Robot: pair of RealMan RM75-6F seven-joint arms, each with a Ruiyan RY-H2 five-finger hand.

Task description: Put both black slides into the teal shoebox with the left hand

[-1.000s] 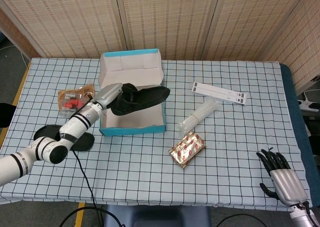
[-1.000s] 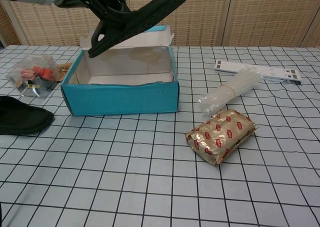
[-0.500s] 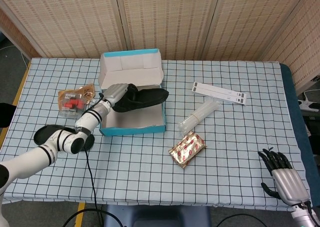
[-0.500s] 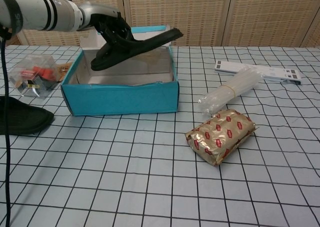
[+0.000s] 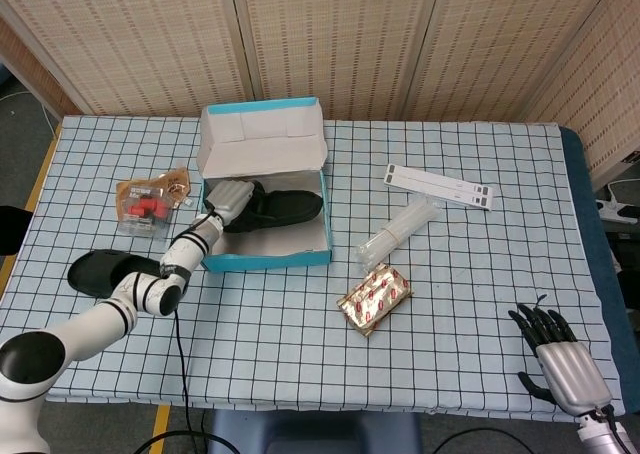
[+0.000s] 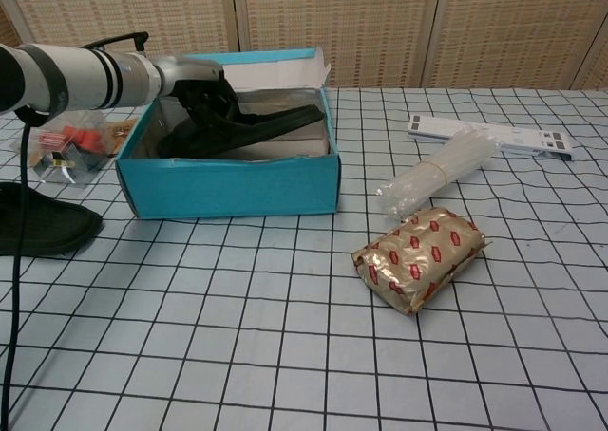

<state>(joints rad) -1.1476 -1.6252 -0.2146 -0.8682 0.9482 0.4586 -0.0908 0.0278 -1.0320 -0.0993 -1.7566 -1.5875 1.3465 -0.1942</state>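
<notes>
Inside the teal shoebox (image 5: 268, 257), your left robot hand (image 5: 230, 196) grips one black slide (image 5: 285, 207), its heel raised near the box's right wall, toe end lower at the hand. The second black slide (image 5: 104, 269) lies on the worktop (image 5: 300, 354), left of the box and apart from it. Your right robot hand (image 5: 560, 359) sits at the near right corner, fingers spread, holding nothing.

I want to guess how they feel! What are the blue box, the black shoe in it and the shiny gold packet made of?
The teal shoebox looks like matte cardboard: thin walls, plain pale inside. The black slide seems a soft foam or rubber, dull and without shine, though I can't be sure. The gold packet looks like crinkly glossy foil, catching the light.
</notes>
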